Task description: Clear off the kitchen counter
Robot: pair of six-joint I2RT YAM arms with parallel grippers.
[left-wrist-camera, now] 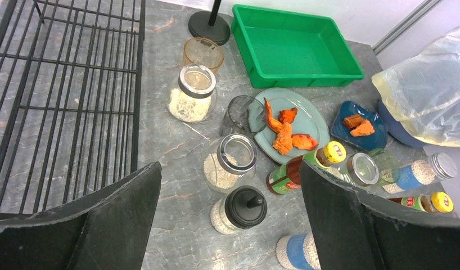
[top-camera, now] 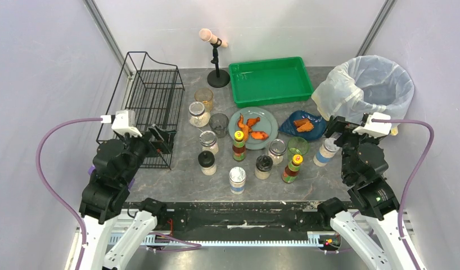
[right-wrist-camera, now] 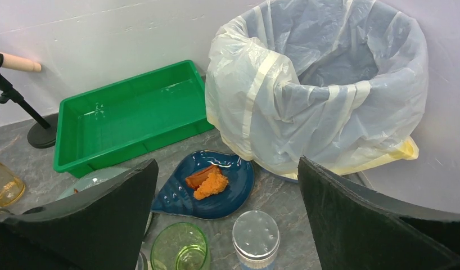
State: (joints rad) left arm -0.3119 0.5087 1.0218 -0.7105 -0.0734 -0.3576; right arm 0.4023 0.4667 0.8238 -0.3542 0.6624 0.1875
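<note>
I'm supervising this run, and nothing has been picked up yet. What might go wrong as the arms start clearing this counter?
1. The black-lidded jar stands in a tight cluster; reaching for it could topple neighbours like the sauce bottle.
2. Orange food scraps lie loose on the plate; tilting it may spill them on the kitchen counter.
3. The blue dish sits right beside the bin bag; the right gripper might snag the plastic.
</note>
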